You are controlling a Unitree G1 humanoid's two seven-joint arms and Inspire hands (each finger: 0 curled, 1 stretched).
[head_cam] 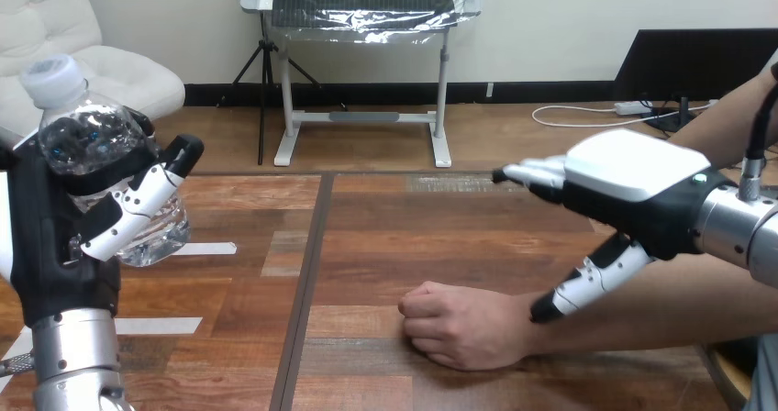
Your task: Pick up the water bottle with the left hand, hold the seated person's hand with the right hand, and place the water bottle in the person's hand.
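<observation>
1. Clear plastic water bottle (87,145) is up off the table (385,227) at far left, cap up. L hand (50,237) has fingers + thumb curled round it, forearm vertical, prob parked clear of the handover.
2. Person's hand (459,324) rests mid-table as a closed fist, so no palm to load yet.
3. R hand (633,177) hovers over the wrist, palm down, fingers straight, thumb angled down, gripping nothing.

The head camera looked forward and down across the wooden surface (367,237) from close above it. The left hand (64,232) loomed large at the view's left border and the right hand (633,186) at its right. The lens sat behind and between both hands, facing the surface's far edge beyond them.
</observation>
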